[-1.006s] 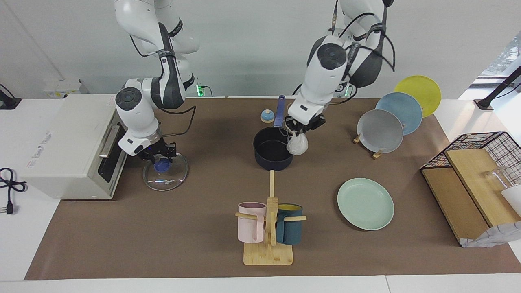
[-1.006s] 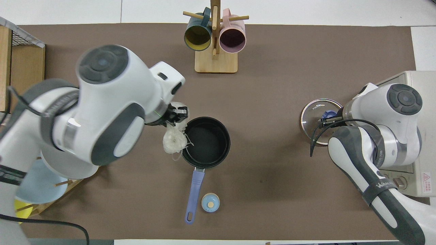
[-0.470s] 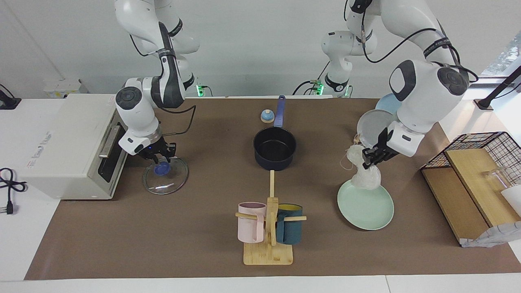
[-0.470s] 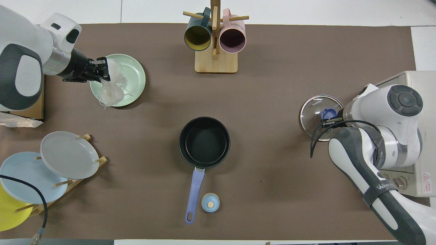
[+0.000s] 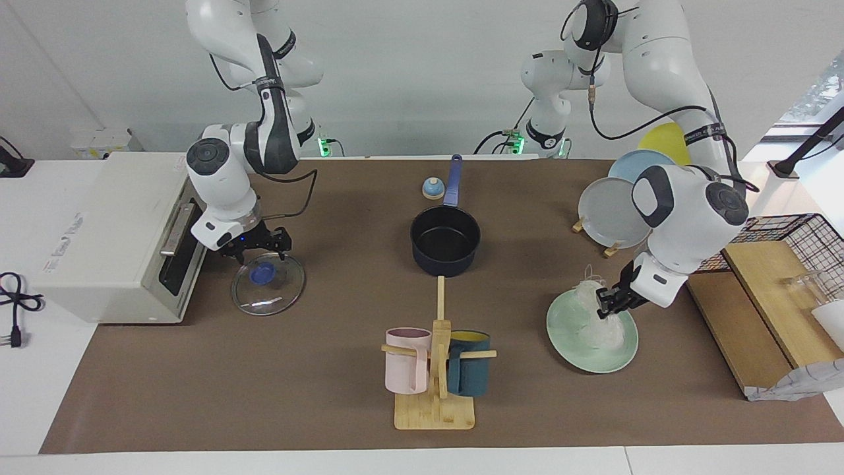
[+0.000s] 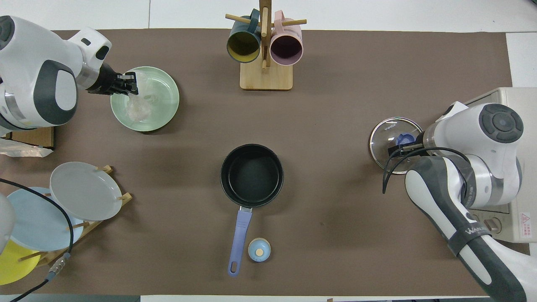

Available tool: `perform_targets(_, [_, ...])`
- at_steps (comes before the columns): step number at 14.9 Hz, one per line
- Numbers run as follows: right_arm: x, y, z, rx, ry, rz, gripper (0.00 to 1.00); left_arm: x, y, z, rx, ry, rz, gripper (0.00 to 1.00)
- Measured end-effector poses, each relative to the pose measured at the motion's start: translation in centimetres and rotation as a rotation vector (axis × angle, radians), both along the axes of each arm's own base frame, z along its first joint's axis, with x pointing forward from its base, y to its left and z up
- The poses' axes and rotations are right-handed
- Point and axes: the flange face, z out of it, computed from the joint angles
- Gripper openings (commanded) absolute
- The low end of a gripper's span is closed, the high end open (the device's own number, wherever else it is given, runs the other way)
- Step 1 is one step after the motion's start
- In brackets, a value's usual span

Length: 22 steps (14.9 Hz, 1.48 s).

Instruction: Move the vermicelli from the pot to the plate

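The vermicelli (image 5: 597,324), a translucent white clump, rests on the mint-green plate (image 5: 580,353), which lies toward the left arm's end of the table. My left gripper (image 5: 608,305) is low over the plate's rim, shut on the top strands of the clump. From overhead the vermicelli (image 6: 140,107) lies in the plate (image 6: 165,98) beside my left gripper (image 6: 129,83). The navy pot (image 5: 445,244) stands mid-table with nothing in it and shows overhead too (image 6: 251,175). My right gripper (image 5: 259,251) is open just above the glass lid's blue knob (image 5: 265,271).
The glass lid (image 5: 268,290) lies in front of a white oven (image 5: 112,231). A mug rack (image 5: 435,369) stands farther out than the pot. A plate rack holds the grey plate (image 5: 610,214) and others. A small blue bell (image 5: 432,189) sits by the pot handle. A wire basket (image 5: 791,244) stands beside the plate.
My left gripper carried the vermicelli from beside the pot over to the mint plate and lowered it onto it. My right gripper rose slightly off the lid's knob.
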Motion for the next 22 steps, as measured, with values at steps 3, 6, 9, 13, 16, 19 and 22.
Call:
perform_targets(3, [1.0,0.5,1.9,-0.001,-0.01,0.007,1.0,0.4,-0.4,-2.0,0.032,-0.02,-0.062,0.88])
perform_targets(6, [1.8,0.9,5.4,-0.006,0.027,0.01,1.0,0.4,-0.4,-1.9,0.037,-0.027,-0.099,1.0])
perform_targets(9, [2.3,0.6,10.7,-0.011,0.067,-0.002,1.0,0.1,-0.4,0.5,0.039,-0.029,-0.1,1.0])
perform_targets(13, [1.7,-0.6,17.6,-0.012,0.08,-0.029,1.0,-3.1,0.5,10.9,0.045,-0.01,-0.042,1.0])
perform_targets(16, [-0.3,-1.4,21.6,-0.01,0.076,-0.044,1.0,-8.0,1.1,19.3,0.07,0.012,-0.042,1.0])
perform_targets(19, [-2.6,-2.3,24.3,-0.007,0.09,-0.063,1.0,-12.5,1.4,23.7,0.102,0.066,-0.054,1.0])
perform_targets(22, [-2.9,-3.0,26.2,-0.006,0.097,-0.079,1.0,-15.1,1.2,23.2,0.115,0.12,-0.059,1.0])
